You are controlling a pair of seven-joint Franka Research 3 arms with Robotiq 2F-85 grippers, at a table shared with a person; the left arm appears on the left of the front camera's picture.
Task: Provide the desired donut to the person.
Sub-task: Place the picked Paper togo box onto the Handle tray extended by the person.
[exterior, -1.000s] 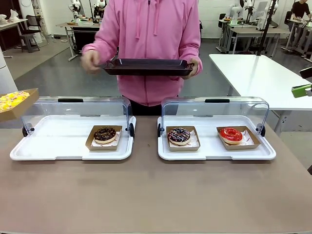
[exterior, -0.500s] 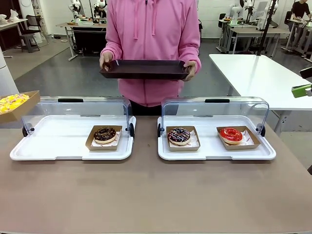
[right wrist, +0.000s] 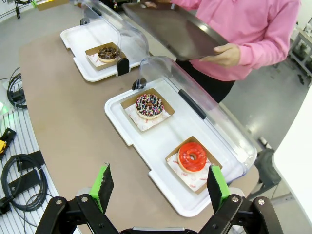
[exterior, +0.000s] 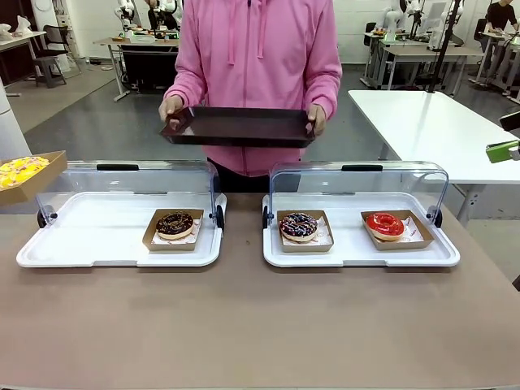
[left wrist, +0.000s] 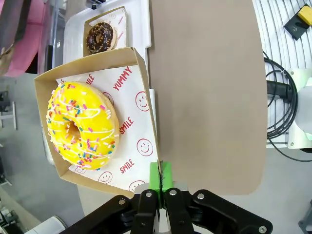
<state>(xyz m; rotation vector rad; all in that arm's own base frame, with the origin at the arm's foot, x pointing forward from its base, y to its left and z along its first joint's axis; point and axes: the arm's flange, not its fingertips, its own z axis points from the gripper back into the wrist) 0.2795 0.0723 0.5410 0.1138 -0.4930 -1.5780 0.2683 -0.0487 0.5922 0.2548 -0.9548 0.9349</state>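
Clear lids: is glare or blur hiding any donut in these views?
Front view: no, the clear lids stand open behind the red donut, which is sharp. Right wrist view: pale reflections streak the lids; wide-angle bends the table edge. Left wrist view: yellow donut sharp, evenly lit.

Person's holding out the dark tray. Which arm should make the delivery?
Left. The left gripper is shut on the cardboard box holding the yellow sprinkled donut, raised at the table's left end. The right gripper is open and empty, raised off past the right tray's end.
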